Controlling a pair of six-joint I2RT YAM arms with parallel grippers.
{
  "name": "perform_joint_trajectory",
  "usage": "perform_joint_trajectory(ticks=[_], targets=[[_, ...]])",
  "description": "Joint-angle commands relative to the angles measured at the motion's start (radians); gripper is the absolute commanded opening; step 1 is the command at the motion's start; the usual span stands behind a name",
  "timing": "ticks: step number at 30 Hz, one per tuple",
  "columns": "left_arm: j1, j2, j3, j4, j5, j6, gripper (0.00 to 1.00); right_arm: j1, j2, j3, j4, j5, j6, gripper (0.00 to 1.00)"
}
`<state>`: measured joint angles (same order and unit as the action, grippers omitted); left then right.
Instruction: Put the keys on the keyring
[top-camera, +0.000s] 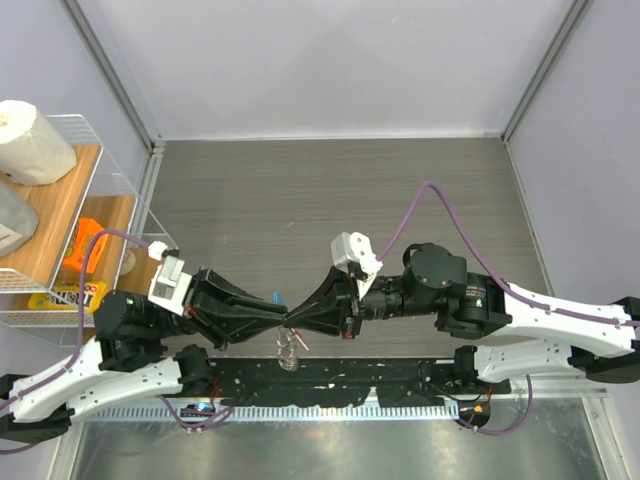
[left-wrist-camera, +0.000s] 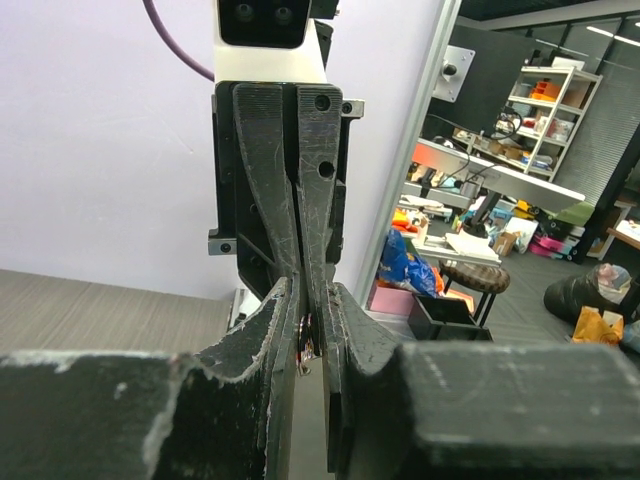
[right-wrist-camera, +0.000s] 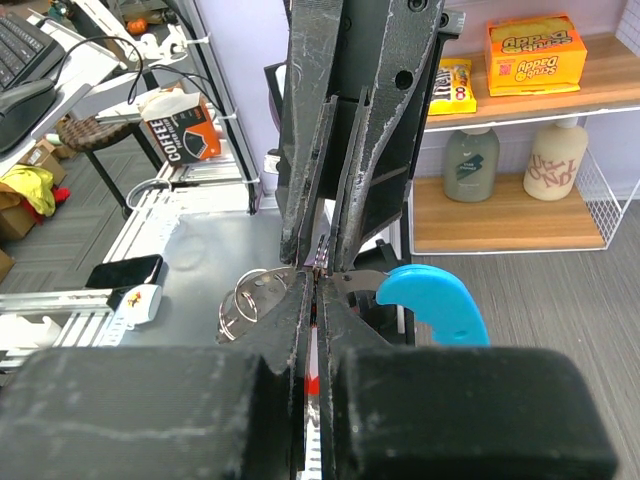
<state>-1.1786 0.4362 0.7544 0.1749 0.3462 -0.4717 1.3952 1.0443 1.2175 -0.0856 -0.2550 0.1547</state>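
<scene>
My two grippers meet tip to tip high above the table's near edge. The left gripper (top-camera: 279, 322) (left-wrist-camera: 312, 302) is shut on the keyring's flat metal part. In the right wrist view the keyring's light-blue crescent tag (right-wrist-camera: 435, 305) sticks out on the right and its silvery rings (right-wrist-camera: 248, 300) on the left. Those rings (top-camera: 289, 352) hang below the fingertips in the top view. The right gripper (top-camera: 294, 320) (right-wrist-camera: 315, 285) is shut on the key (right-wrist-camera: 315, 383). Only a strip of red head and silvery blade shows between its fingers, pressed up against the keyring.
A wire shelf (top-camera: 100, 215) stands at the far left, holding a paper roll (top-camera: 30, 140) and orange packets. A black rail (top-camera: 330, 378) runs along the near edge below the grippers. Grey walls and metal posts enclose the wooden table (top-camera: 300, 190).
</scene>
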Motion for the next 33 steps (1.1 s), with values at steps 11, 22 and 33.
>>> perform_joint_trajectory(ticks=[11, 22, 33], targets=[[0.000, -0.001, -0.003, 0.040, -0.015, -0.001, 0.18, 0.007, 0.003, 0.060, 0.113, 0.010, -0.014, 0.06], [0.000, 0.009, -0.012, 0.086, -0.042, -0.002, 0.00, 0.007, -0.020, 0.042, 0.130, 0.016, -0.015, 0.06], [-0.001, -0.013, -0.035, 0.270, -0.064, 0.027, 0.00, 0.007, -0.085, 0.001, 0.156, 0.057, -0.004, 0.38]])
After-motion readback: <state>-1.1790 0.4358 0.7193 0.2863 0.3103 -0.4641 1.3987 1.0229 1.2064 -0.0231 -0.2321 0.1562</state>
